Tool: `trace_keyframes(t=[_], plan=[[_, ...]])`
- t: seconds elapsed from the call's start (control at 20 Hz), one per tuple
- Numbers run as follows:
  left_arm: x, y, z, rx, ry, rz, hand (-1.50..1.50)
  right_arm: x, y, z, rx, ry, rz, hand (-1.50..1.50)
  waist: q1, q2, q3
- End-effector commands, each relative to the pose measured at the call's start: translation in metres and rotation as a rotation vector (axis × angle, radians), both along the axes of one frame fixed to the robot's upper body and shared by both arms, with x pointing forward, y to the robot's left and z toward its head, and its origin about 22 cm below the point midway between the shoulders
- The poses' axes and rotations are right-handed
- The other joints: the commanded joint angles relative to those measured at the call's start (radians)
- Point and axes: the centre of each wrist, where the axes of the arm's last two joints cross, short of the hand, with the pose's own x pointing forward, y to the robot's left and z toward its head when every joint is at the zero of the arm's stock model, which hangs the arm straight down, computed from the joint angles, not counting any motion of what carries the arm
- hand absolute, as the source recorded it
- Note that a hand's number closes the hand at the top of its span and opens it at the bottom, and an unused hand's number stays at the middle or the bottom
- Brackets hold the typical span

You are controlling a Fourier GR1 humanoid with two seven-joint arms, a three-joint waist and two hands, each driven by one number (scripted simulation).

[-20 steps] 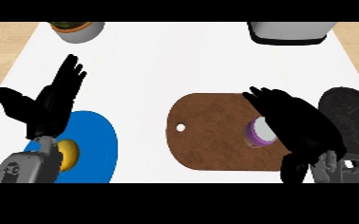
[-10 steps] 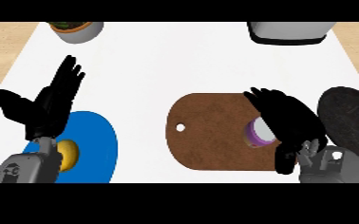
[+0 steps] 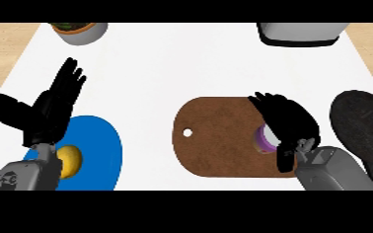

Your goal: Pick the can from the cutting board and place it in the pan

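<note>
Left hand [image 3: 51,109] is sitting idle at the left edge, fingers straight and up, holding nothing, just above the blue plate [image 3: 102,153] that's carrying a small yellow item [image 3: 68,160]. A plant pot [image 3: 79,29] is showing at top left, a grey appliance [image 3: 300,32] at top right. Mid-counter, the brown cutting board [image 3: 218,138] is carrying the can [image 3: 264,141] on its right side; only a purple-and-white sliver is showing. Right hand [image 3: 290,121] is draping over the can, fingers not yet closed round it, so I'm reading this as the grasp step, can not lifted yet. The pan [image 3: 355,123] is lying just right of the board. Next move, I'm guessing: close the fingers, lift clear of the board, carry right, set down inside the pan.
</note>
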Motion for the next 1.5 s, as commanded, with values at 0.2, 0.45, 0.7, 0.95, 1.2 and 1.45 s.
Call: trace_keyframes(t=[0.2,0.45,0.7,0.95,1.2,1.45], plan=[[-0.011,-0.009,0.007,-0.002,0.008,0.010,0.00,0.019,0.007,-0.023,0.050,0.009,0.002,-1.50,0.002,0.000,0.000],[0.010,-0.011,-0.001,0.017,-0.023,0.007,0.00,0.011,0.031,-0.058,0.041,0.056,0.003,-1.50,0.000,0.001,0.000],[0.000,0.009,0.011,-0.009,0.001,-0.005,0.00,0.012,-0.002,-0.052,0.091,0.001,0.111,1.50,0.000,-0.001,0.000],[0.002,0.003,-0.008,0.017,-0.015,0.009,0.00,0.011,-0.009,-0.052,0.121,-0.027,0.127,1.50,-0.004,0.000,0.000],[0.012,-0.014,-0.011,-0.011,0.007,-0.014,0.00,0.006,0.002,-0.038,0.165,-0.033,0.091,1.50,-0.007,-0.001,0.000],[0.005,-0.011,-0.004,0.001,-0.009,-0.009,0.00,0.010,0.003,-0.032,0.183,-0.258,-0.006,1.50,-0.006,-0.001,0.000]])
